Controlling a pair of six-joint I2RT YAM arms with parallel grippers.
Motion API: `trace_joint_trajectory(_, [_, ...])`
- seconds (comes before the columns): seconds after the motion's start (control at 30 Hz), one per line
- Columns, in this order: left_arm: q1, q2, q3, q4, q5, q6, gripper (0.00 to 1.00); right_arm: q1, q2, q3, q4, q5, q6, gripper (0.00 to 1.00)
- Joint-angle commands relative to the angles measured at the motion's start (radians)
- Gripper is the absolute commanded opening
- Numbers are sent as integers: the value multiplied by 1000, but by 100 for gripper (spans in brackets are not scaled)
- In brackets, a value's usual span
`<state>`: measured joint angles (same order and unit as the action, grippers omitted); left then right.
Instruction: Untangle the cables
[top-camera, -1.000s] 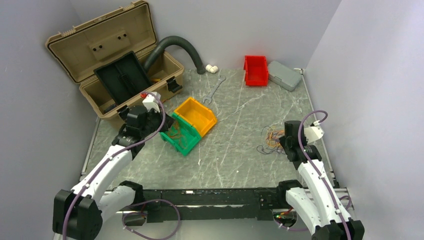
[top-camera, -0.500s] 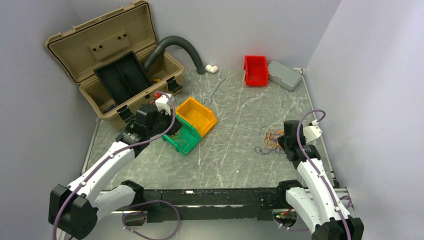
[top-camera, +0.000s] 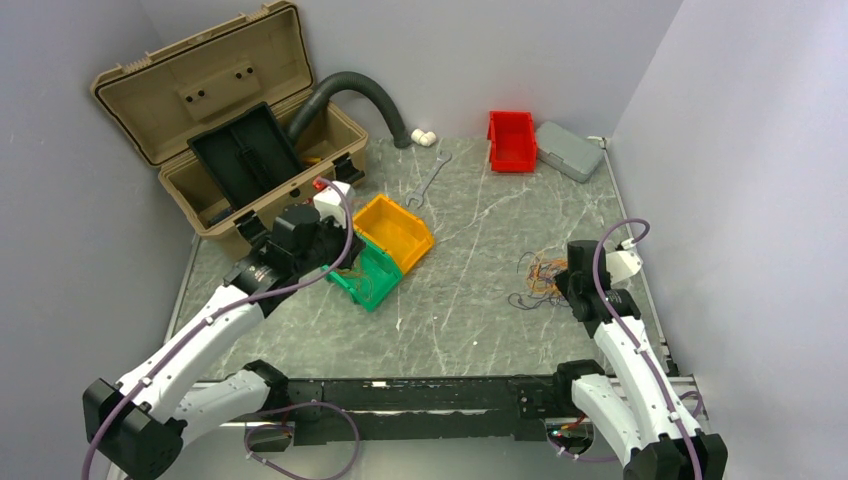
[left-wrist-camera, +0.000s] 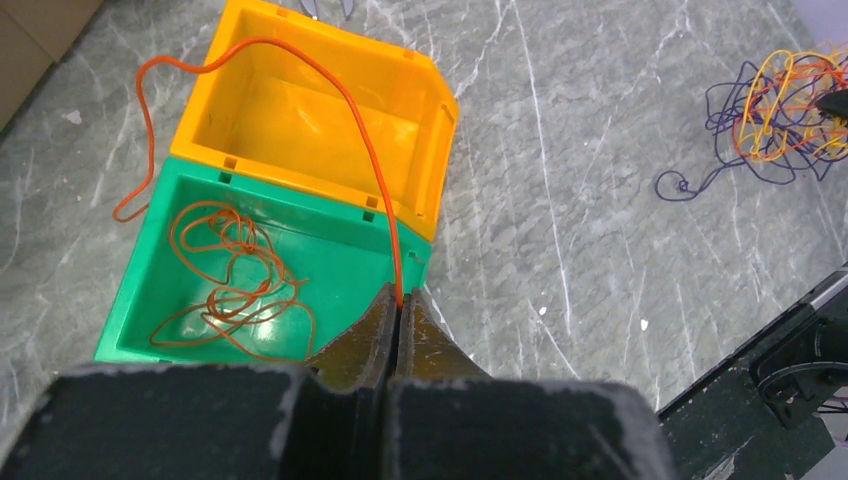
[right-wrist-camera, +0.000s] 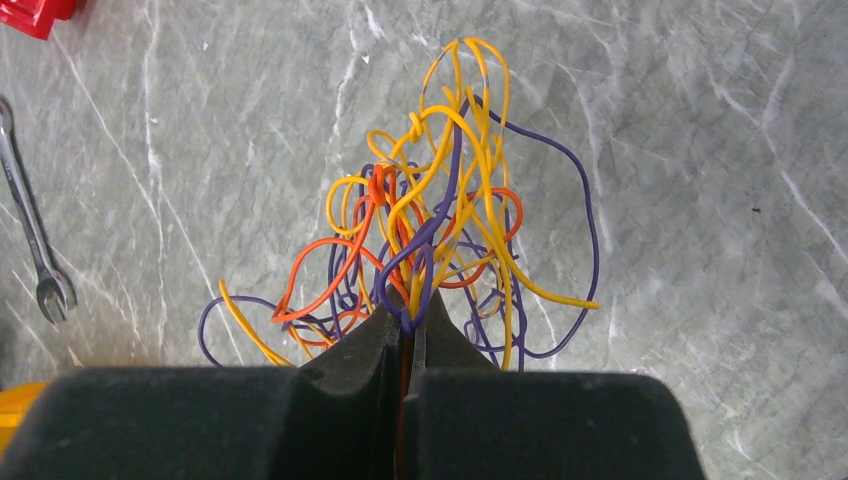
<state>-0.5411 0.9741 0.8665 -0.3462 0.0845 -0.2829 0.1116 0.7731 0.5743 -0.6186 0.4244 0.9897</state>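
Note:
The cables (right-wrist-camera: 430, 230) are a tangle of thin orange, yellow and purple wires on the table at the right (top-camera: 545, 275); the bunch also shows in the left wrist view (left-wrist-camera: 785, 110). My right gripper (right-wrist-camera: 408, 320) is shut on strands at the bunch's near edge. My left gripper (left-wrist-camera: 398, 300) is shut on a single orange wire (left-wrist-camera: 330, 90), which arcs over the yellow bin (left-wrist-camera: 310, 120) and trails onto the table at the left. More orange wire (left-wrist-camera: 230, 285) lies coiled in the green bin (left-wrist-camera: 150, 270).
An open tan toolbox (top-camera: 220, 130) stands at the back left with a dark ribbed hose (top-camera: 360, 95). A wrench (top-camera: 430, 180), a red bin (top-camera: 512, 140) and a grey case (top-camera: 570, 150) lie at the back. Walls close in on both sides.
My left gripper has risen a little by the green bin, carrying the orange wire. The right arm has barely moved.

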Motion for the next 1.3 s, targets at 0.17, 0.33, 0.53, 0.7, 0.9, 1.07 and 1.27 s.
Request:
trace_joint_trajectory(0.17, [-58,-40,97,-53,-281,85,0,-5,-10,-14,51,-16,-11,0])
trace_joint_trajectory(0.33, [2,-29,222,-31,-310,168,0,-3,-10,-17,58,-26,-13,0])
trace_joint_trajectory(0.53, [7,7,312,-12,-223,193,0,-4,-22,-21,54,-27,-11,0])
trace_joint_trajectory(0.7, [-18,1,299,-12,-214,199,0,-4,-31,-25,53,-29,-14,0])
trace_joint_trajectory(0.9, [-26,-21,273,1,-210,174,0,-4,-25,-25,53,-25,-21,0])
trace_joint_trajectory(1.07, [-33,-21,213,-5,-112,97,0,-4,-16,-21,63,-30,-18,0])
trace_joint_trajectory(1.27, [-41,-39,98,19,-64,18,0,-5,-19,-19,59,-25,-20,0])
